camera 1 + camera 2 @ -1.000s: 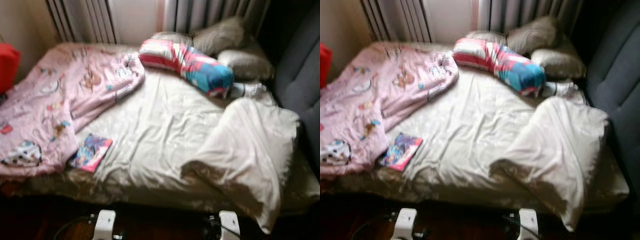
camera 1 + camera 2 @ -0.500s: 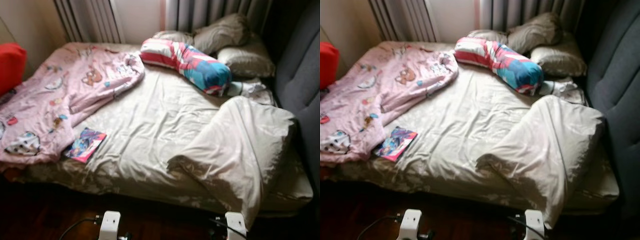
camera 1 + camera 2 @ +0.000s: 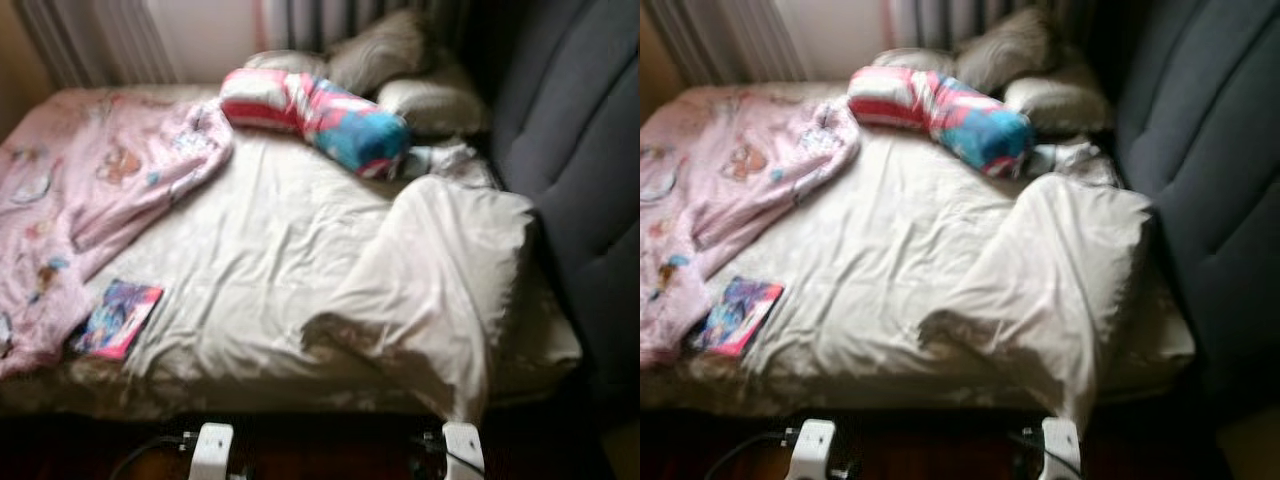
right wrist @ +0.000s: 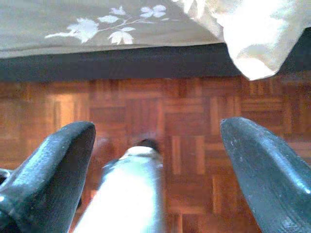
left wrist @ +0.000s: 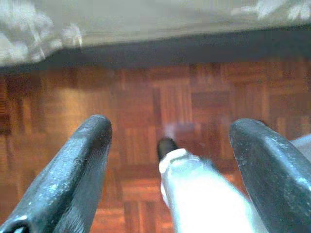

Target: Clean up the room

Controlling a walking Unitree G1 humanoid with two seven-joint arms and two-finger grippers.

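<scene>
Left gripper (image 5: pixel 167 141): fingers apart, empty, over floor.
Right gripper (image 4: pixel 155 145): fingers apart, empty.
Book (image 3: pixel 116 318): well beyond the fingers; step close before reaching.

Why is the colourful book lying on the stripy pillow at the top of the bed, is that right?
Not quite. The colourful book isn't on the stripy pillow. In the left eye view it lies near the foot of the bed, on the cream sheet right beside the pink blanket. The stripy pillow is at the top of the bed.
</scene>
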